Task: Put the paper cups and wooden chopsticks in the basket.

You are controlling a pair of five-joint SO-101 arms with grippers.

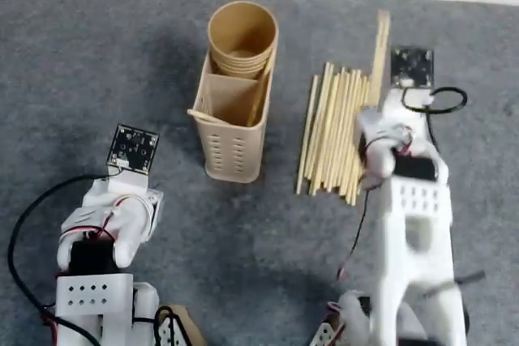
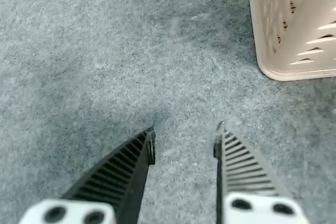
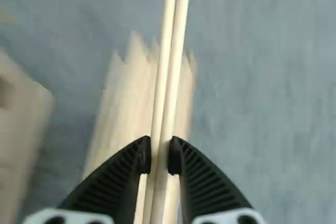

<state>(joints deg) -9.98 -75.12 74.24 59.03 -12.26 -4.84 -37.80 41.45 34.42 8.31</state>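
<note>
1. Chopsticks [image 3: 169, 66], one pair: clamped between the fingers of the right gripper [image 3: 157, 156], which are closed tight on them, over the loose pile [image 1: 331, 131].
2. Left gripper [image 2: 184, 148]: fingers spread, holding nothing, above grey carpet [image 2: 105, 51], near the basket [image 2: 294, 35].
3. Paper cups [image 1: 242, 34]: stacked in the basket's far compartment.

We see soft, even, fairly bright light from overhead, leaving only faint, diffuse shadows on the carpet [image 1: 81, 62] just left of the basket [image 1: 231, 131].
</note>
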